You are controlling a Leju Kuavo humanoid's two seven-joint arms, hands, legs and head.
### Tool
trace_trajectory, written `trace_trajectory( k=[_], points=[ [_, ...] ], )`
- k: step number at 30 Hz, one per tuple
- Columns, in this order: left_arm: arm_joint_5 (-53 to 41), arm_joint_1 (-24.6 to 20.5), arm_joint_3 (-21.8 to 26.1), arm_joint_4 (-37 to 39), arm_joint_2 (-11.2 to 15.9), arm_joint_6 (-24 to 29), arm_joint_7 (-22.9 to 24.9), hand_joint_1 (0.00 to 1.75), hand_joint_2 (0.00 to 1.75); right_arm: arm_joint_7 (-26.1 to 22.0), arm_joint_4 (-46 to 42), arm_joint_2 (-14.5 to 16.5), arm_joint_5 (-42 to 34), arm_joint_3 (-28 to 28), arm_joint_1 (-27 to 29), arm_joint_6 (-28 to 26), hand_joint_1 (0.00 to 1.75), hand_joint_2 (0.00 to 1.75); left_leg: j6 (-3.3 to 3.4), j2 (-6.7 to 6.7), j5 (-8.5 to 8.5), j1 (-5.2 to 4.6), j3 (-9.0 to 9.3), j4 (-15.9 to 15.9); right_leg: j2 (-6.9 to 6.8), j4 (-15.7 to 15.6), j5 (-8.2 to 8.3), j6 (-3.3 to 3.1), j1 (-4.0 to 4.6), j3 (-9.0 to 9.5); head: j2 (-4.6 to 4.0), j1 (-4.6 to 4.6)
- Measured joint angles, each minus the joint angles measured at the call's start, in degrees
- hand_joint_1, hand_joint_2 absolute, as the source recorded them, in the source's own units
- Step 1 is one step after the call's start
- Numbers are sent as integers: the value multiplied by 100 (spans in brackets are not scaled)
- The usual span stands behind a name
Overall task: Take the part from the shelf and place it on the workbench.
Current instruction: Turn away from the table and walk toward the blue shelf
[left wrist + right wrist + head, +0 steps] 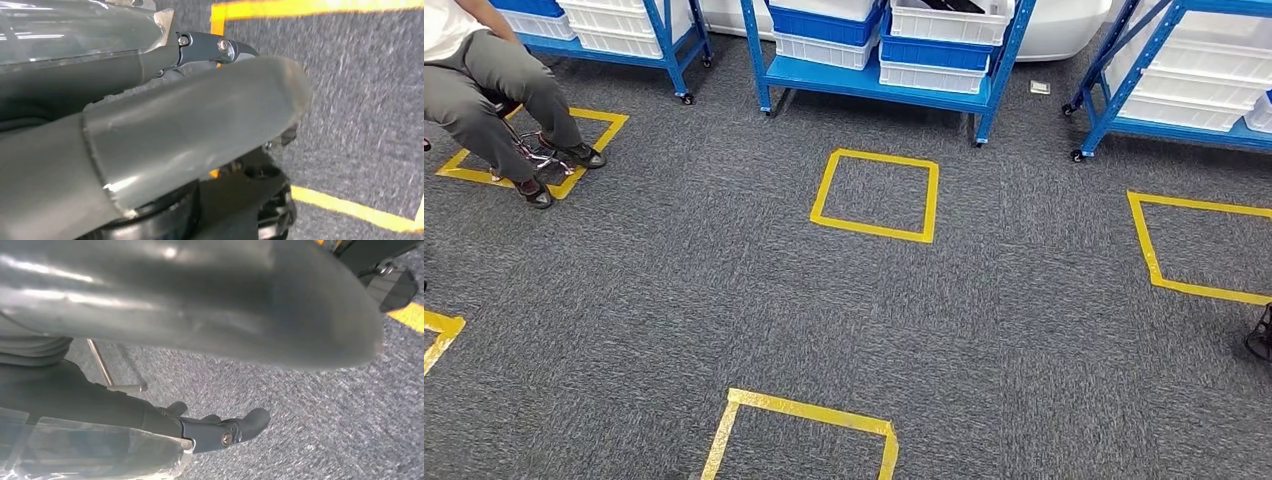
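While both arms hang over the grey carpet (674,300), the left hand (190,125) and the right hand (210,305) carry nothing, their fingers (235,430) loosely curled and apart. Beyond the yellow tape squares (876,195) stands the blue shelf (884,80); a dark part (952,6) lies in its upper white bin (949,20), its long axis unclear.

Head cam: high up, facing forward and down at grey carpet (674,320), yellow tape squares (876,195) and blue shelves (884,80) at the far end. Both wrist cams: very close behind their own hands, aimed at the floor. Shared: carpet and tape lines.
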Motion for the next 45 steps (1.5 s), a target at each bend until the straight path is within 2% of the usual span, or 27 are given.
trace_trajectory(
  k=[1, 3, 5, 6, 7, 9, 11, 14, 16, 19, 20, 21, 23, 25, 26, 29, 31, 32, 34, 36, 37, 38, 39, 40, 42, 43, 45],
  points=[
    [-1, -3, 2, 0, -1, 4, 0, 0, 0, 0, -1, -1, 12, 0, 0, 0, 0, 0, 43, 3, 9, 5, 39, -40, 0, 245, -112, -9, 1, -113, 0, 5],
    [-2, -9, 8, 0, -1, 5, 0, 0, 0, 0, 1, 0, 24, 0, 9, 0, 0, 0, 100, 5, -13, -14, 74, -55, 3, 1023, -407, -49, -2, -524, 0, 10],
    [-2, -4, 13, 0, -3, 4, -1, 0, 0, 0, 3, -7, 30, 0, 24, 0, 0, 0, 124, -7, -49, -37, 105, -51, 4, 1573, -530, -27, 1, -879, 0, 8],
    [-2, 2, 15, 0, -7, 3, -2, 0, 0, 0, 4, -13, 33, 0, 29, 0, 0, 0, 124, -17, -72, -45, 131, -47, 4, 1529, -445, 13, 4, -902, 0, 9],
    [-2, 7, 16, 0, -10, 0, -2, 0, 0, 0, 5, -18, 37, 0, 30, 1, 0, 0, 114, -26, -99, -50, 167, -43, 3, 1246, -271, 58, 7, -802, 0, 9],
    [-3, 9, 17, 0, -17, -8, -2, 0, 0, 0, 5, -25, 47, 0, 26, 8, 0, 0, 77, -39, -171, -69, 232, -19, 3, 419, 127, 106, 11, -459, 0, 14],
    [-2, 5, 19, 0, -19, -14, -2, 0, 0, 0, 5, -28, 60, -1, 20, 21, 0, 0, 29, -40, -244, -102, 254, 13, 8, -27, 300, 33, 23, -261, 0, 15],
    [-1, 1, 26, -1, -15, -21, -2, 0, 0, 1, 7, -24, 92, -2, 23, 46, 0, 0, -41, -37, -321, -98, 257, 59, 14, -80, 293, -108, 3, -212, 0, 14],
    [-2, -5, 28, -2, -11, -26, -3, 0, 0, 2, 8, -22, 113, -2, 20, 61, 0, 0, -118, -30, -497, -65, 131, 369, 13, -99, 266, -190, -34, -163, 0, -5],
    [-5, 3, 27, -2, -15, -47, -8, 0, 0, 2, 8, -22, 140, -2, 22, 78, 0, 0, -225, -24, -902, 7, -482, 1456, 6, -101, 188, -274, -33, -95, 0, -24],
    [-6, 11, 27, -2, -15, -61, -12, 0, 0, 2, 8, -19, 149, -2, 29, 82, 0, 0, -245, -24, -906, 26, -652, 1677, 6, -100, 158, -280, -32, -67, 0, -24],
    [-8, 16, 28, -2, -15, -76, -16, 0, 0, 2, 8, -17, 156, -2, 39, 85, 0, 0, -253, -23, -798, 41, -723, 1692, 9, -100, 128, -274, -34, -29, 0, -26],
    [-11, 18, 28, -2, -11, -90, -23, 0, 0, 2, 8, -8, 163, -2, 54, 85, 0, 0, -228, -12, -331, 53, -540, 1115, 16, -105, 58, -244, -40, 73, 0, -27],
    [-12, 10, 28, -2, -3, -92, -26, 0, 0, 2, 8, 6, 164, -2, 54, 85, 0, 0, -157, 13, -48, 27, -238, 420, 17, -115, -21, -182, -26, 138, 0, -20],
    [-13, 6, 27, -2, -1, -93, -27, 0, 0, 2, 8, 10, 164, -2, 50, 85, 0, 0, -116, 23, -34, 4, -148, 223, 13, -136, -54, -144, -17, 152, 0, -16],
    [-15, 17, 27, -1, -4, -94, -30, 0, 0, 2, 8, 16, 164, -2, 52, 84, 0, 0, 27, -1, -120, -34, -31, 37, -2, -100, -37, 4, 14, 255, 0, -13],
    [-16, 23, 29, 0, -5, -93, -34, 0, 0, 0, 8, 22, 168, -1, 49, 83, 0, 0, 113, -12, -131, -29, 123, -26, -1, 143, -137, 46, 19, 212, -1, 3],
    [-17, 19, 29, 0, -4, -94, -36, 0, 0, -1, 9, 24, 172, -1, 43, 83, 0, 0, 139, -10, -144, -27, 198, -41, 0, 414, -260, 27, 15, 68, -1, 14],
    [-19, 12, 31, 0, -1, -94, -37, 0, 0, -2, 10, 27, 183, -1, 36, 83, 0, 0, 169, -12, -214, -45, 273, -39, 2, 1112, -519, 10, 9, -382, -1, 30],
    [-21, 20, 32, 0, -1, -95, -36, 0, 0, -1, 10, 23, 196, -2, 61, 83, 0, 0, 170, -29, -307, -62, 367, -38, 3, 1409, -619, 33, 15, -726, -1, 33],
    [-21, 26, 32, 0, -2, -95, -36, 0, 0, -1, 10, 20, 203, -2, 76, 83, 0, 0, 162, -41, -366, -70, 441, -38, 3, 1244, -533, 65, 18, -752, -1, 34],
    [-24, 31, 32, 0, -3, -94, -35, 0, 0, 0, 10, 17, 207, -2, 87, 83, 0, 0, 149, -50, -431, -76, 524, -38, 2, 923, -352, 102, 20, -704, -1, 34],
    [-28, 34, 32, 3, -3, -93, -35, 0, 0, 1, 14, 15, 210, -2, 99, 83, 0, 0, 131, -52, -502, -82, 592, -37, -2, 571, -67, 133, 24, -627, -1, 40],
    [-35, 33, 32, 5, -3, -92, -35, 0, 0, 2, 20, 16, 212, -2, 102, 83, 0, 0, 107, -55, -570, -92, 657, -34, -11, 268, 159, 123, 43, -564, -2, 39],
    [-52, 25, 32, 9, 1, -89, -34, 0, 0, 5, 31, 16, 213, -1, 100, 83, 0, 0, 53, -52, -672, -106, 715, -20, -11, 39, 404, -9, 79, -481, -2, 27],
    [-58, 18, 33, 8, 3, -87, -33, 0, 0, 6, 31, 16, 213, -1, 92, 83, 0, 0, 27, -51, -684, -107, 735, 6, -3, 24, 365, -93, 92, -451, -2, 12],
    [-62, 8, 33, 4, 13, -85, -34, 0, 0, 7, 29, 20, 215, -2, 90, 82, 0, 0, -22, -36, -628, -96, 627, 263, 15, -9, 325, -196, 56, -337, -1, -2]
  ],
)
